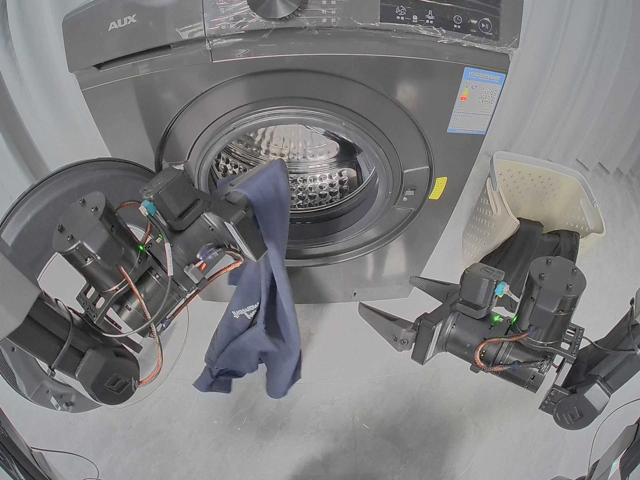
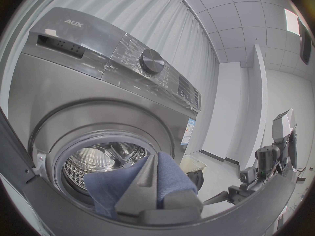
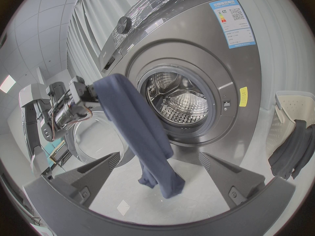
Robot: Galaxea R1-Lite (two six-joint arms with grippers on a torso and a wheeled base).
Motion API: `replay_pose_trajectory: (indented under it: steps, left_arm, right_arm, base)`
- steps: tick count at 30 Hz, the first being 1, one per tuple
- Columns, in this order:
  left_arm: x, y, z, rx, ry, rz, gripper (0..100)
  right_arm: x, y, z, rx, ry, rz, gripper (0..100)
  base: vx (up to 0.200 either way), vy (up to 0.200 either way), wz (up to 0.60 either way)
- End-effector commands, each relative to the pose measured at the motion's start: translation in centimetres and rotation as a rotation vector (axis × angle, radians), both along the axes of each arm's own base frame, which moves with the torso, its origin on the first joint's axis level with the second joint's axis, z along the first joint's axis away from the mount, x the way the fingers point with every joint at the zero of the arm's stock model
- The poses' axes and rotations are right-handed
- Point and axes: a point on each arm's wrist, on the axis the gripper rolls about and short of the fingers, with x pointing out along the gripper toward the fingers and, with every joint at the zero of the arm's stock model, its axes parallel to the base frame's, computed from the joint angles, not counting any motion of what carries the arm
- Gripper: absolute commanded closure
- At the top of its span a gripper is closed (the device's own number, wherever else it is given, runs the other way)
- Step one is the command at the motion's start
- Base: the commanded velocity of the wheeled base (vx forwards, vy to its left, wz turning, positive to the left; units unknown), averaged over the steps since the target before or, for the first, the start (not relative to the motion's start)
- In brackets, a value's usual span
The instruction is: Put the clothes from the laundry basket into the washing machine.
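Head view: the left end effector (image 1: 261, 171) pinches a limp navy shirt (image 1: 267, 301), hanging before the open washing machine (image 1: 300, 68). Left wrist view: fingers (image 2: 144, 184) clamp its fold. Right wrist view: the right end effector (image 3: 157, 154) gapes, dark clothes (image 3: 290, 148) draping the laundry basket (image 3: 293, 107).

The drum mouth (image 1: 320, 161) of the washing machine (image 1: 373, 101) stood open, and I had free passage through its centre and right half. The blue garment (image 1: 267, 301) hung from my left hand (image 1: 260, 185) across the mouth's nine o'clock edge and low over the floor (image 1: 373, 401). The open door (image 1: 40, 221) blocked eight o'clock. At three o'clock stood the laundry basket (image 1: 567, 195), with dark clothes (image 1: 533, 248) over its rim. My right hand (image 1: 387, 293), fingers spread, had bare floor ahead.
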Motion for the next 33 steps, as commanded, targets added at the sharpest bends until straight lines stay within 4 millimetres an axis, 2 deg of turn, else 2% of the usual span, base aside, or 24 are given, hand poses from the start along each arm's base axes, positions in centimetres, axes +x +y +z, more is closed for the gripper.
replay_pose_trajectory:
  steps: [1,16,22,25,27,33]
  left_arm:
    - [0.0,-0.2,0.8,-0.019,-0.026,0.001,100]
    - [0.7,-0.1,2.6,-0.071,-0.076,0.048,100]
    - [1.0,-0.6,2.1,-0.073,-0.060,0.065,100]
    - [1.6,-0.8,1.7,-0.073,-0.049,0.083,100]
    - [1.7,-0.9,1.7,-0.076,-0.050,0.087,100]
    - [2.0,-1.0,2.2,-0.094,-0.060,0.107,100]
  right_arm:
    - [0.0,0.3,-0.5,-0.011,0.014,0.011,0]
    - [0.3,1.5,-2.3,-0.045,0.054,0.035,0]
    - [-0.2,3.6,-2.9,-0.020,0.025,0.103,0]
    - [-0.2,5.4,-3.4,-0.010,0.015,0.132,0]
    - [-0.1,5.7,-3.5,-0.008,0.013,0.135,0]
    - [2.0,8.7,-5.4,0.001,0.000,0.140,0]
  base:
    - [0.000,0.000,0.00]
    - [0.000,0.000,0.00]
    - [0.000,0.000,0.00]
    - [0.000,0.000,0.00]
    - [0.000,0.000,0.00]
    - [0.000,0.000,0.00]
